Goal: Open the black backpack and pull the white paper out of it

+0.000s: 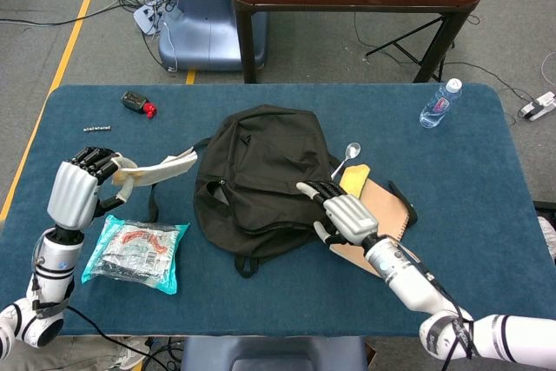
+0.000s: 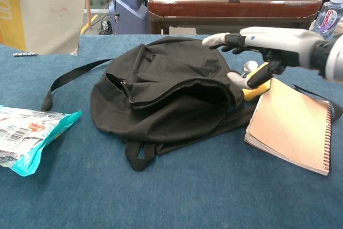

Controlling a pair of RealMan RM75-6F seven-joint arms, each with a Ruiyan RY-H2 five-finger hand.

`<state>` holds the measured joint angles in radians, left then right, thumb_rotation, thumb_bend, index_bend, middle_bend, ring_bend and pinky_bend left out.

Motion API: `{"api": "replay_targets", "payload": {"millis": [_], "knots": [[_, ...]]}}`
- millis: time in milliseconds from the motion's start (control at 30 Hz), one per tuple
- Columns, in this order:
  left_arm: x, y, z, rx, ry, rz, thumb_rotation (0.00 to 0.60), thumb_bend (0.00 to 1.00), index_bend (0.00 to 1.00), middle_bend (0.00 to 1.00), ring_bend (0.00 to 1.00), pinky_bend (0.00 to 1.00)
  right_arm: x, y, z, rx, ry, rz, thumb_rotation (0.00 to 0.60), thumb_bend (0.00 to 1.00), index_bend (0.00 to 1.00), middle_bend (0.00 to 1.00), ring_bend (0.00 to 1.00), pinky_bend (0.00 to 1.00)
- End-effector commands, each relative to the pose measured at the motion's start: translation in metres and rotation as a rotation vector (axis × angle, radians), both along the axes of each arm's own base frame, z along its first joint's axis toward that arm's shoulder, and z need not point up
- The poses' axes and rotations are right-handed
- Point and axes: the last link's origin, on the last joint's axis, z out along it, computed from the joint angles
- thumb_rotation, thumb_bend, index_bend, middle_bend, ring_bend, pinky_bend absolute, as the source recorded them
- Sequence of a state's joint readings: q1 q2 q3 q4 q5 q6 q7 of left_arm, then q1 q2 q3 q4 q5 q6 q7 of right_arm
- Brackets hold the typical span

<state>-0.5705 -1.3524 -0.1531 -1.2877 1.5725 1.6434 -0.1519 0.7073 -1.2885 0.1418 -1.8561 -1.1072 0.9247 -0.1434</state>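
The black backpack lies slumped in the middle of the blue table, its zipped mouth sagging partly open. My left hand grips the white paper, a booklet with a yellow band, lifted clear of the bag at the table's left. In the chest view the white paper fills the top left corner and the left hand is out of frame. At the bag's right edge my right hand hovers open with fingers spread; the right hand holds nothing.
A brown spiral notebook lies right of the bag, with a yellow sponge and a spoon beside it. A teal snack packet sits at front left. A water bottle stands at the back right, a small black-and-red object at back left.
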Motion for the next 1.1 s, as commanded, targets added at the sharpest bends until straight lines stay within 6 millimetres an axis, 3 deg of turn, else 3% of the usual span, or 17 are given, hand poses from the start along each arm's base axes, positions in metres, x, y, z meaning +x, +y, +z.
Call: {"api": "replay_targets", "payload": {"millis": [33,200,367,533,700,733,800,867,900,1100], "knots": [[0.008,0.018,-0.006,0.013,0.030,0.031,0.600,0.51,0.70,0.62,0.47,0.46,-0.010,0.009,0.019,-0.029,-0.022,-0.012,0.600,0.51,0.00,0.04,0.00,0.01],[0.024,0.036,-0.029,-0.006,0.046,0.059,0.600,0.51,0.70,0.62,0.47,0.46,-0.023,0.014,0.046,-0.096,-0.036,-0.028,0.600,0.51,0.00,0.04,0.00,0.01],[0.037,0.038,-0.064,-0.044,0.095,0.077,0.600,0.51,0.70,0.62,0.48,0.46,-0.037,0.012,0.062,-0.144,-0.029,-0.062,0.600,0.51,0.00,0.04,0.00,0.01],[0.039,0.027,-0.105,-0.133,0.185,0.094,0.600,0.51,0.70,0.62,0.48,0.46,-0.053,0.008,0.072,-0.190,-0.007,-0.103,0.600,0.51,0.00,0.04,0.00,0.01],[0.037,0.005,-0.130,-0.274,0.258,0.111,0.600,0.51,0.65,0.62,0.48,0.46,-0.068,0.005,0.078,-0.213,0.019,-0.147,0.600,0.51,0.00,0.05,0.00,0.01],[0.037,0.001,-0.133,-0.306,0.268,0.118,0.600,0.50,0.60,0.61,0.47,0.46,-0.070,0.005,0.079,-0.215,0.022,-0.153,0.600,0.51,0.00,0.05,0.00,0.01],[0.038,-0.007,-0.135,-0.367,0.280,0.137,0.600,0.39,0.47,0.57,0.47,0.46,-0.074,0.004,0.080,-0.218,0.025,-0.166,0.600,0.51,0.00,0.05,0.00,0.01],[0.042,-0.012,-0.134,-0.388,0.274,0.145,0.600,0.19,0.29,0.49,0.47,0.45,-0.077,0.003,0.081,-0.222,0.026,-0.175,0.600,0.51,0.00,0.05,0.00,0.01],[0.044,-0.015,-0.132,-0.399,0.262,0.148,0.600,0.15,0.23,0.47,0.46,0.45,-0.078,0.003,0.082,-0.225,0.027,-0.181,0.600,0.51,0.00,0.05,0.00,0.01],[0.049,-0.029,-0.114,-0.443,0.213,0.175,0.600,0.11,0.06,0.36,0.35,0.40,-0.088,0.002,0.085,-0.240,0.032,-0.212,0.600,0.51,0.00,0.05,0.00,0.01]]}}
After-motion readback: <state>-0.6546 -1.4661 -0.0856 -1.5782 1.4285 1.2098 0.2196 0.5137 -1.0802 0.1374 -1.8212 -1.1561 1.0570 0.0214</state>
